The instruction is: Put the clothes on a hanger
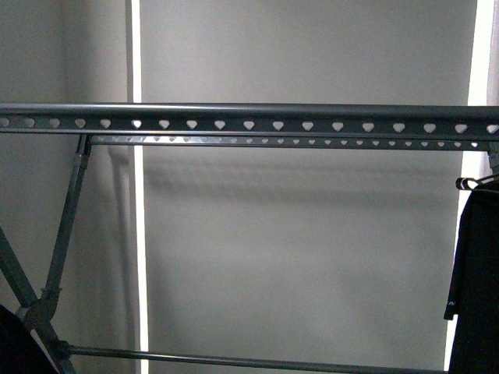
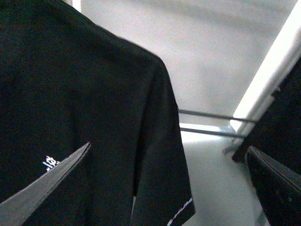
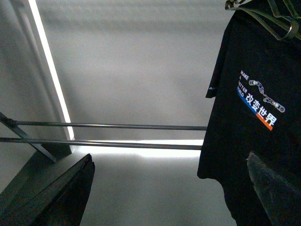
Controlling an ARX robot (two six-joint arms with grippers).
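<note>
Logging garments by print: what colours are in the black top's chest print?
Chest print: white, with blue and orange accents; best in right wrist view.

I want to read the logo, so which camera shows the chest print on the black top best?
Right wrist view: the chest print faces it, whole and unobstructed. Left wrist view catches only a white fragment; front view shows only black cloth, no print.

Ahead of me, the long grey heart-punched drying rack (image 1: 249, 117) is smooth metal with a dull satin sheen. The black printed top (image 3: 254, 117) is soft matt cloth on a thin shiny wire hanger (image 3: 288, 32). My right gripper (image 3: 169, 162) looks like matt dark plastic.
</note>
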